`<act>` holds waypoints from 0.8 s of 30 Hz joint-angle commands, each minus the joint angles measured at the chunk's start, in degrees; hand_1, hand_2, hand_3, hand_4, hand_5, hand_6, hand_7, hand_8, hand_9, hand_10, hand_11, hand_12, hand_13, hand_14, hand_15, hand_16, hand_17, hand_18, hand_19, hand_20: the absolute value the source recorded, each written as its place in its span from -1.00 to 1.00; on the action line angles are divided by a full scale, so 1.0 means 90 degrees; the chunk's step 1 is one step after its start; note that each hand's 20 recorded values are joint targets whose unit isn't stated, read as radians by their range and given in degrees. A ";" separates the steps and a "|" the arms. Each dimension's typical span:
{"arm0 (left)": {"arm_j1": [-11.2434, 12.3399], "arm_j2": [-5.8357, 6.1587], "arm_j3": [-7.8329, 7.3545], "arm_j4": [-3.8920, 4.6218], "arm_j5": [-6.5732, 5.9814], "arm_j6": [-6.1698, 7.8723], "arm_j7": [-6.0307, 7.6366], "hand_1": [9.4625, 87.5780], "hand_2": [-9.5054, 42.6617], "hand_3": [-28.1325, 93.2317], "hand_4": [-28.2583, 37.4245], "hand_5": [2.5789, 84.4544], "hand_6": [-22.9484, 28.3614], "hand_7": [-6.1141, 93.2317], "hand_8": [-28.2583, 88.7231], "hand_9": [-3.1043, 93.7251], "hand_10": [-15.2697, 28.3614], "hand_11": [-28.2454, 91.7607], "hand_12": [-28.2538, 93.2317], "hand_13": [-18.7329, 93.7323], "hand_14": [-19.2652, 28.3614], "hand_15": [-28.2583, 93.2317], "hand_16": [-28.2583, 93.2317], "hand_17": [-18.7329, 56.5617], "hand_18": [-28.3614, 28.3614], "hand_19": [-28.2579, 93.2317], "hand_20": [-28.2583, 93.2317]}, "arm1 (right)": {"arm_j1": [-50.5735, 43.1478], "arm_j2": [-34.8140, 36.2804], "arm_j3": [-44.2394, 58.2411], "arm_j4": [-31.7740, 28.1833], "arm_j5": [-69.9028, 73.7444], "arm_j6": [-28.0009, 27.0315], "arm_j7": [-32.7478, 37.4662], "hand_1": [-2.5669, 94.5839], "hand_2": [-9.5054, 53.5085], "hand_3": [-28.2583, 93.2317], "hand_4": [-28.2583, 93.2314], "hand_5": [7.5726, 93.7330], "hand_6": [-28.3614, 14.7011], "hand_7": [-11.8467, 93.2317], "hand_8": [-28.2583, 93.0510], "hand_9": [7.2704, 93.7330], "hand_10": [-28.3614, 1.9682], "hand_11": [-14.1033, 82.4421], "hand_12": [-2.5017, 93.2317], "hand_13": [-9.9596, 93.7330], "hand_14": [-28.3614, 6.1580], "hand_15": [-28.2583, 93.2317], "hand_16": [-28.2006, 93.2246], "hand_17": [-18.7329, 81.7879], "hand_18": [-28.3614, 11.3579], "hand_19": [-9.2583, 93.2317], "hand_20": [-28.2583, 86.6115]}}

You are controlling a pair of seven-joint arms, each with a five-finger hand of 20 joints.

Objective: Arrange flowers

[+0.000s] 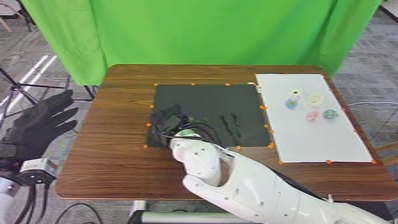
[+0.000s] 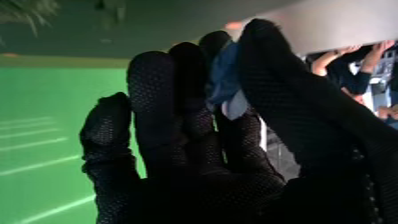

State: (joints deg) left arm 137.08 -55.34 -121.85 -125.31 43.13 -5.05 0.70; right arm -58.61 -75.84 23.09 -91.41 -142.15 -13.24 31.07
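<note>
Now the right hand (image 1: 169,121) is at the black mat (image 1: 209,95), near its left edge, thumb and fingers pinching a blue piece (image 2: 225,70), long axis along the fingers, pale end pointing palmward! Flowers (image 1: 314,100) sit on the white sheet (image 1: 324,145). Brown table (image 1: 98,165) runs wide leftward; beyond that edge, the left hand (image 1: 37,127) has fingers spread.

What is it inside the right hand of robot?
Between the thumb and fingers of the right hand, a blue piece and a pale piece show. The hand covers the rest, so I cannot identify it.
</note>
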 commanded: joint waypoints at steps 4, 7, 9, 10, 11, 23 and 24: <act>0.0059 -0.0081 -0.0011 0.0007 0.0003 -0.0034 -0.0034 -0.66 -0.89 0.60 -1.00 -0.46 -0.04 -0.52 -0.67 -0.54 0.12 -0.37 -0.21 -0.40 0.32 -0.31 -0.41 -0.82 0.67 0.04 -0.37 | -0.0030 0.0030 0.0047 -0.0088 -0.0077 -0.0308 0.0182 -0.26 -1.00 0.91 -1.00 -0.10 0.17 0.02 -0.82 -0.11 -0.08 0.36 -0.21 0.08 -0.02 0.69 -0.11 -0.29 -0.57 0.74 0.48; 0.0086 -0.0092 0.0008 -0.0003 -0.0011 0.0073 0.0033 -0.66 -0.89 0.60 -1.00 -0.46 -0.04 -0.52 -0.67 -0.54 0.12 -0.37 -0.21 -0.41 0.32 -0.31 -0.41 -0.82 0.67 0.04 -0.37 | -0.0065 0.0024 0.0140 -0.0151 -0.0052 -0.0496 0.0214 -0.32 -1.00 0.89 -1.00 -0.13 0.14 -0.02 -0.80 -0.14 -0.11 0.29 -0.26 0.05 -0.07 0.69 -0.13 -0.31 -0.58 0.73 0.49; 0.0106 -0.0119 -0.0009 -0.0014 0.0004 0.0061 0.0020 -0.66 -0.89 0.60 -1.00 -0.46 -0.04 -0.52 -0.67 -0.54 0.12 -0.36 -0.21 -0.40 0.32 -0.31 -0.41 -0.82 0.67 0.04 -0.37 | -0.0049 0.0047 0.0110 -0.0158 -0.0076 -0.0432 0.0299 -0.39 -1.00 0.86 -1.00 -0.15 0.12 -0.07 -0.79 -0.15 -0.16 0.22 -0.29 0.02 -0.13 0.69 -0.14 -0.33 -0.60 0.73 0.50; 0.0110 -0.0126 -0.0009 -0.0015 -0.0001 0.0052 0.0028 -0.66 -0.89 0.60 -1.00 -0.46 -0.04 -0.52 -0.67 -0.54 0.12 -0.36 -0.21 -0.40 0.32 -0.31 -0.41 -0.82 0.67 0.04 -0.37 | -0.0045 0.0062 0.0133 -0.0191 -0.0072 -0.0502 0.0303 -0.40 -1.00 0.86 -1.00 -0.16 0.12 -0.09 -0.78 -0.16 -0.18 0.19 -0.29 0.01 -0.15 0.69 -0.15 -0.33 -0.61 0.72 0.50; 0.0132 -0.0150 -0.0024 -0.0027 0.0003 0.0042 0.0023 -0.66 -0.89 0.60 -1.00 -0.46 -0.04 -0.51 -0.67 -0.54 0.12 -0.36 -0.21 -0.40 0.32 -0.31 -0.41 -0.82 0.67 0.05 -0.37 | -0.0058 0.0074 0.0182 -0.0248 0.0032 -0.0572 0.0341 -0.41 -1.00 0.85 -1.00 -0.16 0.11 -0.10 -0.78 -0.17 -0.20 0.17 -0.30 0.01 -0.16 0.69 -0.15 -0.34 -0.62 0.72 0.50; 0.0452 -0.0477 -0.0200 -0.0167 0.0044 0.0091 0.0194 -0.66 -0.88 0.60 -1.00 -0.46 -0.04 -0.51 -0.67 -0.54 0.12 -0.36 -0.21 -0.40 0.32 -0.31 -0.41 -0.81 0.67 0.04 -0.37 | -0.0259 0.0922 0.1563 -0.1780 0.0949 0.0023 0.0159 -0.60 -1.00 0.75 -1.00 -0.48 -0.12 -0.39 -0.66 -0.44 -0.40 -0.31 -0.39 -0.17 -0.30 0.51 -0.23 -0.44 -0.69 0.63 0.52; 0.0471 -0.0505 -0.0211 -0.0174 0.0052 0.0087 0.0203 -0.66 -0.88 0.60 -1.00 -0.46 -0.04 -0.51 -0.67 -0.54 0.12 -0.36 -0.21 -0.40 0.32 -0.31 -0.41 -0.81 0.67 0.04 -0.37 | -0.0281 0.1067 0.1730 -0.1855 0.1016 0.0197 0.0206 -0.61 -1.00 0.75 -1.00 -0.49 -0.12 -0.40 -0.65 -0.46 -0.40 -0.33 -0.39 -0.18 -0.30 0.48 -0.23 -0.44 -0.69 0.62 0.51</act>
State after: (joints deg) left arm 139.27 -57.81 -122.91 -125.99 43.27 -4.86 1.72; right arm -61.63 -72.97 31.35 -101.46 -136.41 -19.23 32.61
